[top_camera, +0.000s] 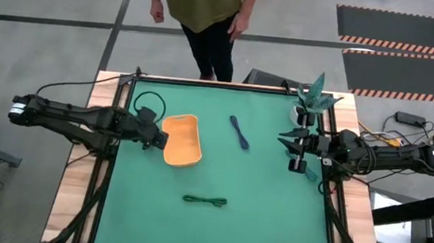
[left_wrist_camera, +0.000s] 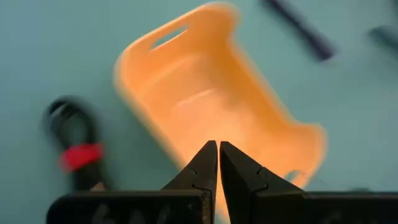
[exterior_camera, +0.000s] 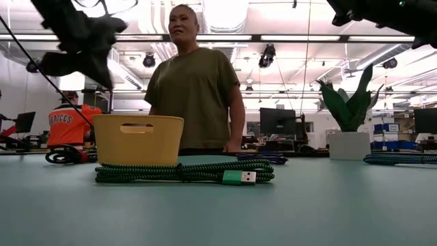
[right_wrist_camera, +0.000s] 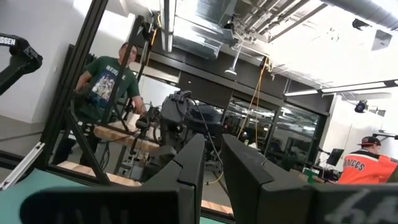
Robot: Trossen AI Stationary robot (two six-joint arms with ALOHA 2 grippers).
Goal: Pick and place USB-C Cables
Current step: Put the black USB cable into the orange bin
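Observation:
The orange tray (top_camera: 182,140) (left_wrist_camera: 211,106) stands left of the table's middle, and nothing shows inside it. A dark blue cable bundle (top_camera: 240,132) lies right of it. Near the front edge lies a dark green bundle (top_camera: 205,201) (exterior_camera: 184,173). A black bundle with a red band (left_wrist_camera: 74,152) lies on the mat beside the tray. My left gripper (top_camera: 159,138) (left_wrist_camera: 218,146) hangs shut over the tray's left end, tipped downward, holding nothing. My right gripper (top_camera: 289,139) (right_wrist_camera: 213,163) waits at the table's right side, raised and tipped upward, its fingers slightly apart with nothing between them.
A person (top_camera: 204,8) stands at the table's far edge. A potted plant (top_camera: 312,99) sits in the far right corner. Another braided cable (exterior_camera: 399,158) lies at the right in the low view. Bare green mat (top_camera: 255,221) spreads around the bundles.

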